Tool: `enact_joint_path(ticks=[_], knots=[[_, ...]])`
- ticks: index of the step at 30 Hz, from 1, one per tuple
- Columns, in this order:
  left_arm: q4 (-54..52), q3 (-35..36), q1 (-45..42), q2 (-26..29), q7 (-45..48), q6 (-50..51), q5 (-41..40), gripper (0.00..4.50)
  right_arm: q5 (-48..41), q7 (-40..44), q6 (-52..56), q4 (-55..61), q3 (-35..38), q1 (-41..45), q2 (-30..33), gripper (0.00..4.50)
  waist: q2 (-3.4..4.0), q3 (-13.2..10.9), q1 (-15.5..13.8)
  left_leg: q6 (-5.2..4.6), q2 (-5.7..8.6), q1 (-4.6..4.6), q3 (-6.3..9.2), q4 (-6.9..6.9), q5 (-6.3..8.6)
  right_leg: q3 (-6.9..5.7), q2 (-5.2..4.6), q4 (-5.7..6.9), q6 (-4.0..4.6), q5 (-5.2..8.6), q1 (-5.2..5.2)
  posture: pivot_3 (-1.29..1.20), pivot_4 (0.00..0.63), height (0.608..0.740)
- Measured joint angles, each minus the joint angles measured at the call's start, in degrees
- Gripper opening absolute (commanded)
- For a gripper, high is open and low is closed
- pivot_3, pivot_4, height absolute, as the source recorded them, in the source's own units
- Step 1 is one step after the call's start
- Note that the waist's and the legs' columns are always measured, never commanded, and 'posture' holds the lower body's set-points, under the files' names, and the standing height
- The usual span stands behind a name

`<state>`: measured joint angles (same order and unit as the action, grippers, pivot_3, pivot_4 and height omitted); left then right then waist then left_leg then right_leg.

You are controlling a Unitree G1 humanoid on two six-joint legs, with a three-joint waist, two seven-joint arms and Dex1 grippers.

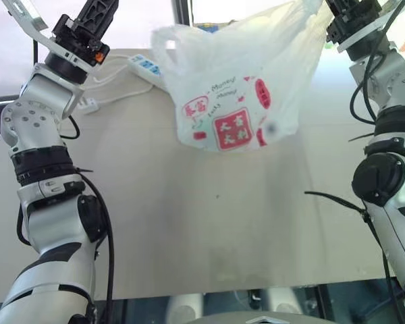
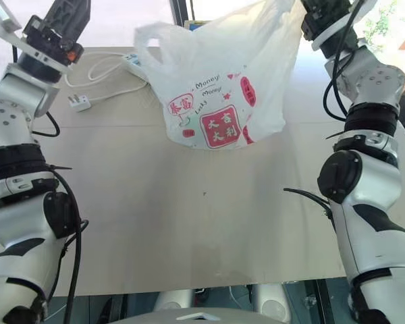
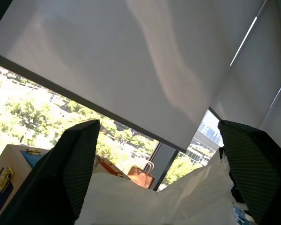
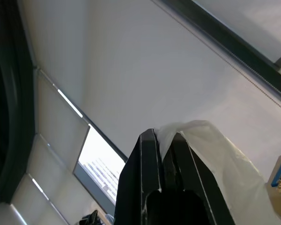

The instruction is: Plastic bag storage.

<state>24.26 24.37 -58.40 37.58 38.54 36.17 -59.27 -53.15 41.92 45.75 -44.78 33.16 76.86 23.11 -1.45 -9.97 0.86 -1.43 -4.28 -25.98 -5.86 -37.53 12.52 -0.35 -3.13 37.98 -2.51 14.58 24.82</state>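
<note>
High in the upper middle of the left eye view, the plastic bag [image 1: 236,81] hangs clear above the desk [image 1: 209,223], its printed belly with the red squares sagging lowest and its body slanting up toward the upper right corner of the frame. That corner is where the right hand [image 4: 163,140] has it: the right wrist view shows the two black fingers pressed together with a twist of white film pinched between them and spilling off to one side. So the bag's long axis runs from that pinch at upper right down and across to the free handle loop at upper left of the bag, near the white power strip [image 1: 146,66] lying on the desk behind.

The left hand [image 1: 88,30] sits in the upper left of the frame, apart from the bag and carrying nothing; the left wrist view shows its fingers [image 3: 72,173] spread wide with crumpled white film lying between and beyond them, not touched by either one.

My reading is that the coming move depends on the loose left side of the bag. It lies to the right of the left hand in the frame and at about the same height, so the left arm is the nearer one to take it, by reaching across toward the frame's centre. The film is thin and slack and could swing or slip away from a grab.
</note>
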Motion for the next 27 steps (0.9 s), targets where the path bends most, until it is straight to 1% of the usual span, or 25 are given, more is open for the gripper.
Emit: enact_joint_path(ticks=[1,2,3,4,6,7,10,13,14,15,16,18,21,25,27], knots=[[-0.4,0.7,0.8,0.4,0.1,0.1,0.7,4.5,0.3,3.7,3.0,5.2,-3.6,-4.2,0.7,0.45,0.0,0.0,0.0,0.0,0.0,0.0,0.0,-0.01,0.0,0.0,0.0,0.0,0.0,0.0,0.0,0.0,0.15,0.732],[-0.6,0.9,1.0,0.5,0.1,0.1,0.8,4.5,0.6,4.6,3.7,6.7,-4.9,-5.6,0.9,1.08,0.0,0.0,0.0,0.0,0.0,0.01,0.0,-0.07,0.0,0.01,0.0,0.04,0.0,0.0,-0.01,0.0,0.15,0.732],[-0.6,1.0,1.2,0.5,0.1,0.1,0.8,4.5,1.0,5.3,4.0,7.6,-5.9,-6.3,1.0,1.3,0.0,0.0,0.0,0.0,0.0,0.01,-0.01,-0.09,0.0,0.02,0.0,0.07,0.0,0.0,0.0,0.0,0.15,0.732],[-0.9,1.0,1.5,0.5,0.1,0.3,0.8,4.5,1.1,6.4,4.4,9.5,-7.0,-7.6,1.4,1.65,0.0,0.0,0.0,0.0,0.0,0.01,0.01,-0.08,0.0,0.01,0.0,0.05,0.0,0.0,0.0,0.0,0.15,0.732],[-3.3,2.2,4.9,1.0,0.1,0.9,0.7,4.5,2.0,12.4,6.9,19.3,-13.7,-15.9,4.6,2.45,0.0,0.1,-0.1,0.0,-0.02,0.05,0.02,-0.03,0.01,0.0,0.01,0.02,0.0,0.0,-0.08,0.0,0.15,0.732],[-4.1,3.2,7.3,1.5,0.2,1.3,0.6,4.5,2.9,14.3,7.7,21.6,-15.9,-19.5,6.3,3.07,0.0,0.1,-0.1,0.0,-0.01,0.02,0.0,-0.03,0.01,0.01,0.0,0.02,0.0,0.0,-0.06,0.0,0.15,0.732],[-7.8,6.1,17.3,2.8,0.7,5.0,0.1,4.5,5.5,18.9,8.2,25.3,-20.4,-28.9,11.2,4.47,0.02,0.0,0.0,-0.01,-0.01,0.0,-0.03,-0.13,0.0,0.04,-0.01,0.04,0.0,0.0,0.01,0.0,0.15,0.732],[-12.4,6.7,24.2,3.7,2.0,7.4,-0.5,4.5,5.9,21.4,8.3,27.6,-20.9,-31.5,14.5,4.47,0.02,0.0,0.0,0.0,-0.03,0.1,-0.02,-0.21,0.0,0.05,0.01,0.15,0.0,0.0,-0.05,0.0,0.15,0.732],[-15.0,6.8,27.6,4.2,2.7,8.3,-0.5,4.5,6.0,22.5,8.2,28.8,-20.8,-32.5,16.2,4.47,0.02,0.0,0.0,0.0,-0.03,0.22,-0.02,-0.21,0.0,0.05,0.01,0.16,0.0,0.0,-0.15,0.0,0.15,0.732],[-19.4,7.0,33.6,4.7,4.0,8.8,-0.4,4.5,6.0,23.8,7.8,30.2,-20.7,-34.4,18.5,4.47,-0.01,0.0,-0.1,-0.01,-0.04,0.27,0.0,-0.22,0.01,0.05,0.02,0.16,0.0,0.0,-0.21,0.0,0.15,0.732],[-19.9,6.9,34.4,4.7,4.2,8.9,-0.4,4.5,6.0,23.9,7.8,30.2,-20.5,-34.7,18.8,4.47,-0.01,0.1,-0.1,-0.01,-0.04,0.3,-0.02,-0.22,0.01,0.06,0.01,0.16,0.0,0.0,-0.24,0.0,0.15,0.732],[-24.9,7.1,41.6,4.6,4.8,9.0,-0.1,4.5,6.1,24.1,7.7,30.2,-19.4,-37.6,20.5,4.47,0.0,0.1,-0.2,-0.02,-0.03,0.3,-0.01,-0.25,0.02,0.07,0.0,0.15,0.01,0.0,-0.27,0.0,0.15,0.732],[-29.9,7.3,49.6,3.6,4.7,9.1,0.5,4.5,7.5,24.1,7.4,29.9,-18.6,-41.6,23.6,4.47,0.0,0.1,-0.5,-0.02,-0.02,0.29,0.01,-0.26,0.02,0.06,-0.01,0.14,0.01,0.0,-0.28,0.0,0.15,0.732],[-36.2,7.0,57.3,2.9,4.9,8.8,1.4,4.5,8.9,24.1,5.9,29.3,-17.1,-45.4,26.2,4.47,0.01,0.1,-0.4,-0.04,-0.03,0.31,0.04,-0.29,0.03,0.06,0.01,0.16,0.01,0.0,-0.3,0.0,0.15,0.732],[-38.8,6.9,60.4,2.2,4.9,8.2,2.2,4.5,10.5,24.8,4.5,30.0,-17.1,-49.5,28.5,4.47,0.01,0.1,-0.6,-0.05,-0.03,0.32,0.06,-0.29,0.04,0.04,0.01,0.15,0.01,0.0,-0.33,0.0,0.15,0.732]])
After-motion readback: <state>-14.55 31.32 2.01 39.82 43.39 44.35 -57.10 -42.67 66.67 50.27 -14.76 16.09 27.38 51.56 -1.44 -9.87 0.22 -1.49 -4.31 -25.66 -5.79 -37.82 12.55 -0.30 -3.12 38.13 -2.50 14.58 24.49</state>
